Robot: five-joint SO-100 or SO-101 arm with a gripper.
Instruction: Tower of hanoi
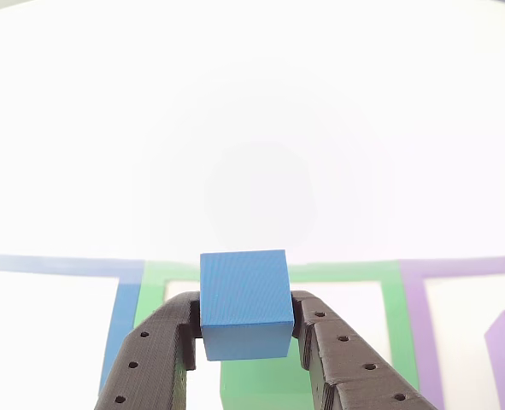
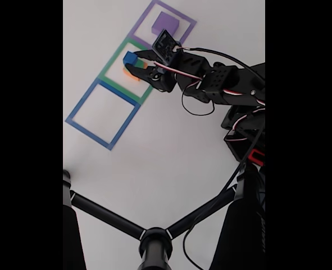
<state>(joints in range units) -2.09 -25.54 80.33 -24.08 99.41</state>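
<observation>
Blue block (image 1: 243,301): clamped between the black gripper (image 1: 245,329) fingers, above the green taped outline (image 2: 110,63).
Green block (image 1: 261,384): directly beneath, apparently on an orange block (image 2: 133,75).
Purple block (image 2: 165,23): inside the purple outline (image 2: 145,16).

You've got a white table (image 2: 171,152) with three taped square outlines in a diagonal row: blue outline (image 2: 103,114), green outline (image 2: 133,71), purple outline (image 2: 165,25). Purple block (image 2: 166,23) sits inside the purple one; orange block (image 2: 133,75) inside the green one.
</observation>
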